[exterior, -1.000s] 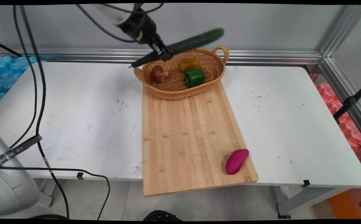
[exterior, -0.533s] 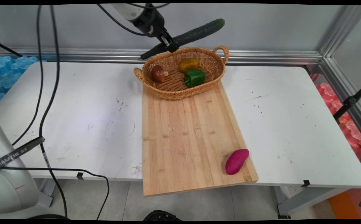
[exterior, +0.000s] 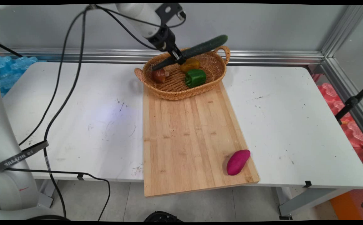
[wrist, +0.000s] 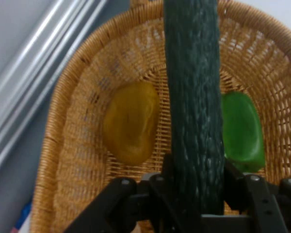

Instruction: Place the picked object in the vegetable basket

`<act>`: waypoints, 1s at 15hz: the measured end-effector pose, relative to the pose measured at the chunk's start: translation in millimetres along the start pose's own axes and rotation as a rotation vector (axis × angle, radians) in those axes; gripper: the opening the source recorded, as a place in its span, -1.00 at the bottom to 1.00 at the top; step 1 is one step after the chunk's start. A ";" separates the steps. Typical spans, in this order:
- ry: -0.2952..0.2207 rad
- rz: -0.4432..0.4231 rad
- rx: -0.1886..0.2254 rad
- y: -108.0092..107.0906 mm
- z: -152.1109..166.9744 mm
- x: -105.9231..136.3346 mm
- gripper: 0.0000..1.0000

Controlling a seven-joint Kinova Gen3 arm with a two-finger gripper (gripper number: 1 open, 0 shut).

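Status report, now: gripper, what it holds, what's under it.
Gripper shut on cucumber. Cucumber tilted over basket. Below: yellow pepper, green pepper, mushroom.

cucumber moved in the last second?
Yes. The cucumber, clamped in the gripper, went up and then came down toward the basket; it now hangs just above the rim, over the yellow pepper.

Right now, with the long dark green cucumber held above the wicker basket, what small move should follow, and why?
Probably lower a little more. The gripper is shut on the long dark green cucumber, which hangs tilted over the woven wicker basket, just above the yellow pepper and green pepper, not yet resting inside.
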 end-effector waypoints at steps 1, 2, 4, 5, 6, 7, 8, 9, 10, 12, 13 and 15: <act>-0.004 -0.005 -0.005 0.2 8.4 -1.8 -1.00; -0.007 -0.011 -0.011 0.5 17.7 -4.0 -1.00; -0.012 -0.021 -0.019 1.1 28.7 -8.2 -1.00; -0.015 -0.026 -0.024 1.8 34.6 -10.6 -1.00; -0.017 -0.030 -0.027 2.2 37.9 -12.6 -1.00; -0.020 -0.036 -0.032 2.8 42.4 -15.6 -1.00; -0.021 -0.040 -0.034 3.3 44.9 -17.7 -1.00; -0.022 -0.046 -0.039 4.1 48.4 -20.7 -1.00; -0.022 -0.050 -0.042 4.7 50.3 -22.7 -1.00; -0.024 -0.063 -0.053 7.2 55.3 -29.3 -1.00; -0.026 -0.070 -0.057 8.5 57.2 -33.1 -1.00; -0.027 -0.081 -0.063 9.9 59.4 -39.2 -1.00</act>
